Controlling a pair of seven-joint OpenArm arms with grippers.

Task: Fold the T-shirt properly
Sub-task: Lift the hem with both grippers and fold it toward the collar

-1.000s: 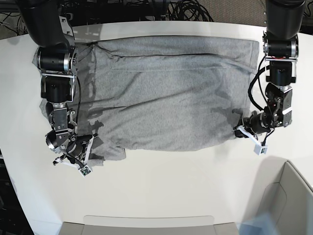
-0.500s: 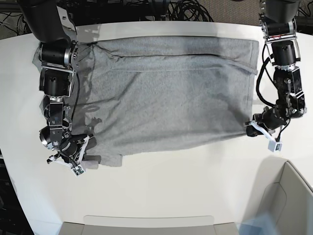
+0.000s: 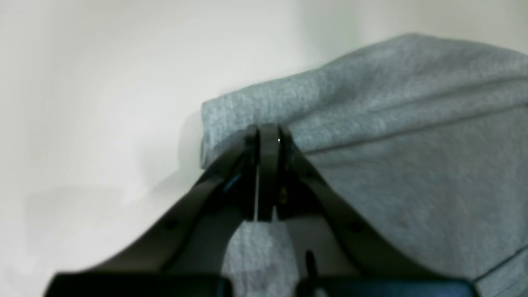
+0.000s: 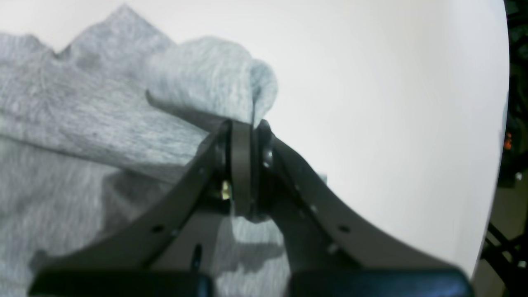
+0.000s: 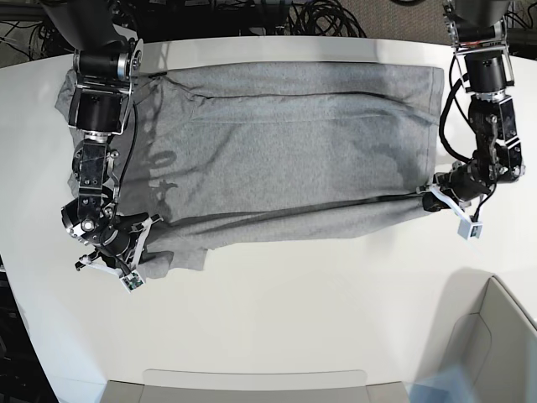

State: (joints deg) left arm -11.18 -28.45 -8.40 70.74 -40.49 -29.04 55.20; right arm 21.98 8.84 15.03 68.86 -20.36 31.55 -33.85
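T-shirt (image 5: 285,151) spread across white worktop (image 5: 302,319), near edge pinched up. Left gripper (image 3: 268,136) clamped on one corner fold, right gripper (image 4: 243,128) clamped on the sleeve-side bunch. Grey bin (image 5: 495,344) at near corner; cables (image 5: 327,17) behind far edge.

We see the T-shirt (image 5: 294,151) heather grey, plain, no print showing; table (image 5: 277,319) white; both arms black w/ silver joints; left gripper (image 3: 268,136) & right gripper (image 4: 245,132) fingers black; far cables (image 5: 327,17) black; near-right bin (image 5: 495,353) pale grey
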